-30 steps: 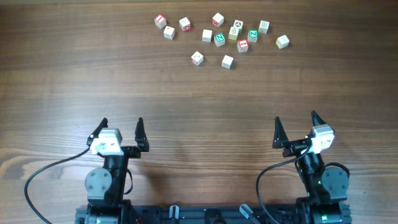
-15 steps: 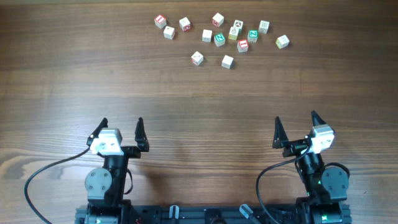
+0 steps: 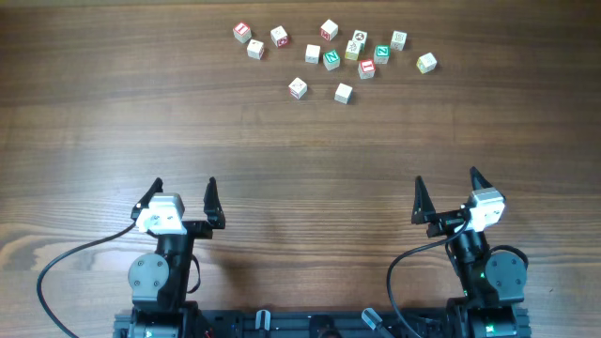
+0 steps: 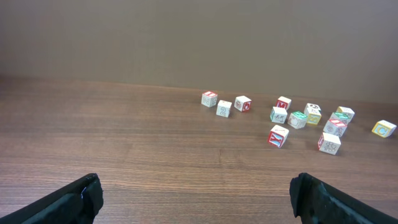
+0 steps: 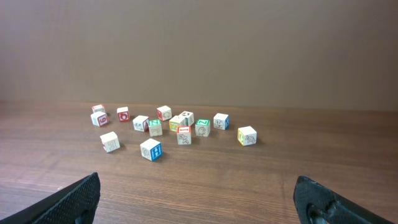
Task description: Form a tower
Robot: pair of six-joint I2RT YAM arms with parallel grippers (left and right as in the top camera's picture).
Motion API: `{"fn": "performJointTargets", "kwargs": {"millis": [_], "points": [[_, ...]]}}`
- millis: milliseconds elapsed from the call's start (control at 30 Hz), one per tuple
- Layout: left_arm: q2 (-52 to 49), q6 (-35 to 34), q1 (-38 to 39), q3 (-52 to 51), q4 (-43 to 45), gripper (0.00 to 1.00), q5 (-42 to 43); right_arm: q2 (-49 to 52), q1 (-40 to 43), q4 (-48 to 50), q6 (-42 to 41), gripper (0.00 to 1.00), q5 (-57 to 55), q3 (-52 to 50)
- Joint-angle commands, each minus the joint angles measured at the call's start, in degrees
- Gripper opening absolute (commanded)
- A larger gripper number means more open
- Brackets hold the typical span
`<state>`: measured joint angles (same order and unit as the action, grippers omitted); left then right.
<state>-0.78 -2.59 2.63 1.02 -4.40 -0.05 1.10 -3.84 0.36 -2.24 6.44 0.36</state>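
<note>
Several small pale wooden letter cubes lie loose in a cluster at the far middle of the table. Among them are a green-faced N cube, a second green-faced cube and a red-faced cube. Nearest to me are a cube with a blue H and a red-marked cube. No tower shows in any view. My left gripper and my right gripper are open near the front edge, far short of the cubes, with nothing between their fingers.
A yellow-edged cube sits at the right end of the cluster and a red-faced one at the left end. Bare wooden tabletop stretches between the grippers and the cubes. A plain wall rises behind the table.
</note>
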Motion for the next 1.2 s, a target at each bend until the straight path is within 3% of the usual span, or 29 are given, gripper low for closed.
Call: {"fn": "performJointTargets", "kwargs": {"millis": [0, 767, 900, 1167], "points": [[0.50, 0.87, 0.24, -0.70, 0.15, 1.00, 0.63, -0.83, -0.11, 0.07, 0.74, 1.00, 0.74, -0.04], [0.50, 0.59, 0.24, -0.70, 0.24, 1.00, 0.72, -0.85, -0.11, 0.07, 0.72, 1.00, 0.74, -0.04], [0.50, -2.82, 0.24, 0.02, 0.31, 1.00, 3.69, -0.83, -0.11, 0.07, 0.72, 1.00, 0.74, -0.04], [-7.82, -3.02, 0.24, 18.34, -11.50, 1.00, 6.67, -0.83, -0.11, 0.07, 0.72, 1.00, 0.74, -0.04]]}}
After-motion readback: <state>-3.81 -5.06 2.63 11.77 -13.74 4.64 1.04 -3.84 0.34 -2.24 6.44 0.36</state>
